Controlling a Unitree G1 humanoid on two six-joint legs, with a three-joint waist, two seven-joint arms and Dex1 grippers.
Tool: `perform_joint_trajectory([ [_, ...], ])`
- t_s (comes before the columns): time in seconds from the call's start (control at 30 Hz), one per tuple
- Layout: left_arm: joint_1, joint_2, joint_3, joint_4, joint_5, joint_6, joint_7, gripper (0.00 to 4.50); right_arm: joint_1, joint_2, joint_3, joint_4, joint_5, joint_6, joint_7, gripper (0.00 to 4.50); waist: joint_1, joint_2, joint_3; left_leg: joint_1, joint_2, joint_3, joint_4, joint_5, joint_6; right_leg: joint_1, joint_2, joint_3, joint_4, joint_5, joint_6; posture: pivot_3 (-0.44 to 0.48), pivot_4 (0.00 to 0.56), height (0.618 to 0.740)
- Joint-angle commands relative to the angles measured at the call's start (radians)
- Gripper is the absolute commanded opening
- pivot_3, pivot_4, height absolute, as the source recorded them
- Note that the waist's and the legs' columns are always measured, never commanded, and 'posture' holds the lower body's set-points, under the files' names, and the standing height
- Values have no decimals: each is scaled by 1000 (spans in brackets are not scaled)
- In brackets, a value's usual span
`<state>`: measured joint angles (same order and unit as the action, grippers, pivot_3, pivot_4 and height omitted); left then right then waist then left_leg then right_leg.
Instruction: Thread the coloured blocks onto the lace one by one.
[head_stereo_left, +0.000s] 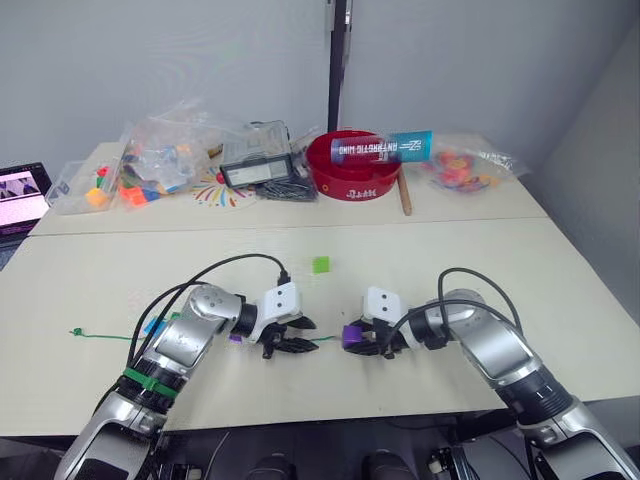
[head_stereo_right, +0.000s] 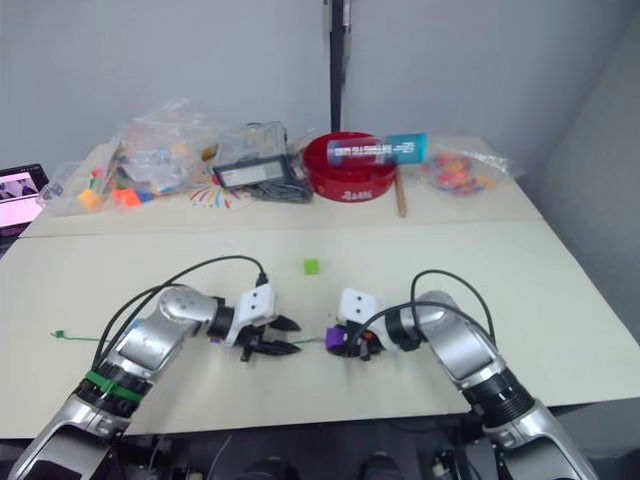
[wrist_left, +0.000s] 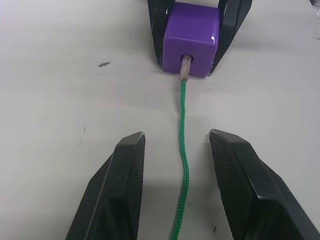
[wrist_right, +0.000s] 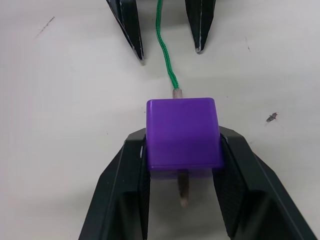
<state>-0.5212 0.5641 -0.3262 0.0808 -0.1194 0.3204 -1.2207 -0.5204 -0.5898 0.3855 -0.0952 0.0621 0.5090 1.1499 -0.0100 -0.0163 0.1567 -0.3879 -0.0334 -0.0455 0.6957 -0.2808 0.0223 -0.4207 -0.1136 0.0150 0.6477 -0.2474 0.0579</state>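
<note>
The right claw grips a purple block threaded on the lace, the left claw is partly open, and a red bowl at the worktop's far edge carries a tube.

A purple block sits threaded on the green lace, pale tip poking through; light green block lies apart

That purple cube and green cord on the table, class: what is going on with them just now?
The right gripper is shut on a small purple plastic cube. The thin green lace runs into the cube's hole, and its pale stiff tip pokes out the far side. The left gripper is open, its fingers either side of the lace. A light green cube sits loose on the table.
</note>
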Motion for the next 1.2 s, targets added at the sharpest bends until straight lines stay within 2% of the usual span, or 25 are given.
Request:
perform_joint_trajectory([
  [0.03,-8,-21,-6,8,5,-20,15,2140,13,-5,15,-6,1,1,1,1196,-1,0,0,0,0,0,0,0,0,0,0,0,0,0,0,0,150,740],
  [0.27,-14,-41,-22,14,-9,-22,-13,15,17,-9,12,-11,1,5,0,1196,-1,0,0,0,0,0,0,0,0,0,0,0,0,0,0,0,150,740],
  [0.37,-14,-43,-29,12,-5,-26,-21,15,18,-10,10,-15,3,9,-1,1196,-1,0,0,0,0,0,0,0,0,0,0,0,0,0,0,0,150,740],
  [0.63,-66,-125,-56,30,12,-33,13,15,24,-16,11,-26,5,20,-1,1196,-1,0,0,0,0,0,0,0,0,0,0,0,0,0,0,0,150,740],
  [0.97,-47,-86,-35,-14,-6,-3,6,15,19,-15,15,-25,5,23,3,1196,-2,0,0,0,0,0,0,0,0,-1,0,0,0,0,0,0,150,740],
  [1.13,-33,-79,-16,-38,-28,-4,11,1419,14,-5,4,-27,16,28,-2,1196,-2,0,0,0,0,0,0,0,0,-1,0,0,0,0,0,0,150,740],
  [1.17,-33,-80,-11,-40,-31,-6,16,1822,13,-2,-1,-28,18,27,-6,1196,-2,0,0,0,0,0,0,0,0,-1,0,0,0,0,0,0,150,740],
  [1.2,-33,-79,-9,-44,-37,-1,13,2118,11,1,-6,-29,20,23,-11,1996,-2,0,0,0,0,0,0,0,0,-1,0,0,0,0,0,0,150,740],
])
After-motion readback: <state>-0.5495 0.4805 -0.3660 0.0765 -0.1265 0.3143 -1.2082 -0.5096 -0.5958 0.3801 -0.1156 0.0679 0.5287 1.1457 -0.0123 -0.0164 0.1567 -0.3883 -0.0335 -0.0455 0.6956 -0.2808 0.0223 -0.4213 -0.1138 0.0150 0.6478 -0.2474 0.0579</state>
